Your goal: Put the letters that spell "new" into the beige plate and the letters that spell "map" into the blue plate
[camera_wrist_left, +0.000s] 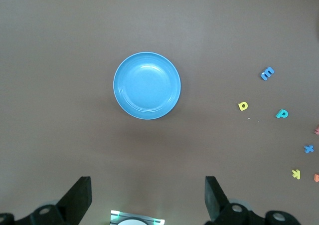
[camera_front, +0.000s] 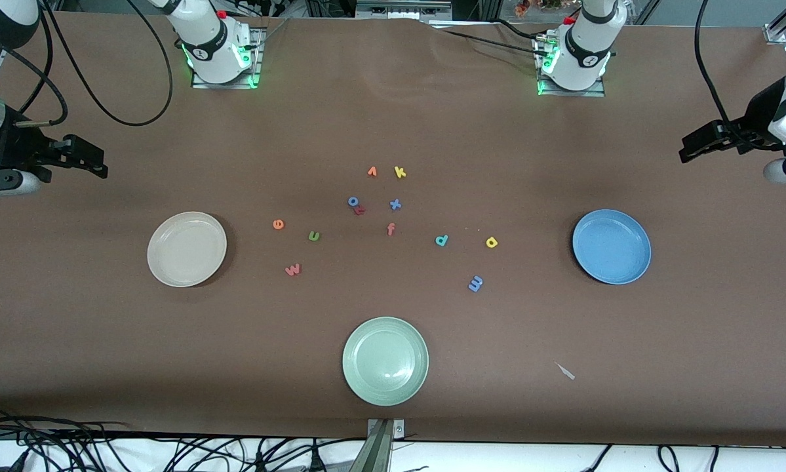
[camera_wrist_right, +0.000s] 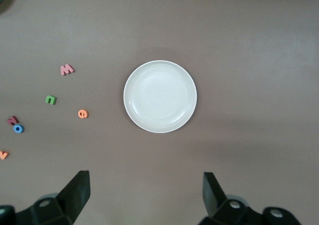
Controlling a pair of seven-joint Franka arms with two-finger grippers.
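Note:
The beige plate (camera_front: 187, 249) (camera_wrist_right: 160, 96) lies bare toward the right arm's end. Beside it on the table are the orange e (camera_front: 278, 224) (camera_wrist_right: 82, 113), green n (camera_front: 314, 236) (camera_wrist_right: 50, 100) and pinkish w (camera_front: 292, 269) (camera_wrist_right: 67, 69). The blue plate (camera_front: 611, 246) (camera_wrist_left: 147, 85) lies bare toward the left arm's end, with the teal p (camera_front: 441, 240) (camera_wrist_left: 281, 114), yellow a (camera_front: 491, 242) (camera_wrist_left: 242, 106) and blue m (camera_front: 475, 284) (camera_wrist_left: 267, 74) beside it. My right gripper (camera_front: 94, 159) (camera_wrist_right: 147, 195) hangs open, high over the table's end by the beige plate. My left gripper (camera_front: 694, 145) (camera_wrist_left: 148, 197) hangs open and empty by the blue plate.
A pale green plate (camera_front: 385, 361) lies nearest the front camera, mid-table. Farther back sit an orange v (camera_front: 372, 172), yellow k (camera_front: 400, 172), blue o (camera_front: 353, 201) touching a red letter (camera_front: 360, 210), blue x (camera_front: 395, 204) and red-orange f (camera_front: 391, 229). A small pale scrap (camera_front: 565, 371) lies near the front edge.

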